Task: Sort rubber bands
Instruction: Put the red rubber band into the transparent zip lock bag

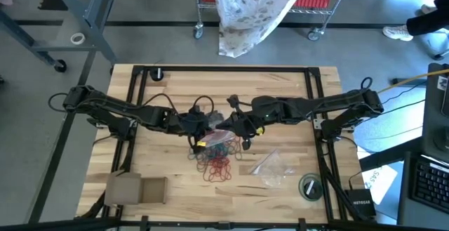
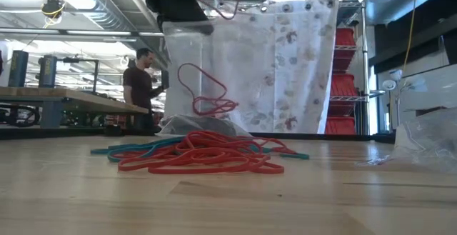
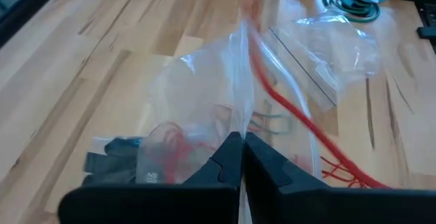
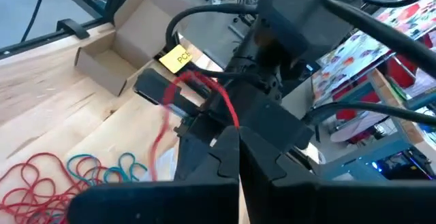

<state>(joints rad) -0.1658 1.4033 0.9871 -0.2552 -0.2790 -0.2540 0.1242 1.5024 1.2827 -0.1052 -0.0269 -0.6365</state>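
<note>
Bagging red rubber bands: left hand (image 3: 242, 157) pinches the clear plastic bag (image 3: 204, 94) upright, right hand (image 4: 238, 149) grips a red band (image 4: 216, 98) beside it.
Next: feed band into bag mouth, then release; mixed pile (image 1: 219, 159) waits on tabletop (image 1: 280, 90).

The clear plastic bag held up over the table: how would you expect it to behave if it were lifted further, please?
The clear plastic bag probably stays floppy: it hangs creased from the left gripper, whose jaws are shut on it. It looks light and thin. A red rubber band dangling in it would likely swing.
</note>
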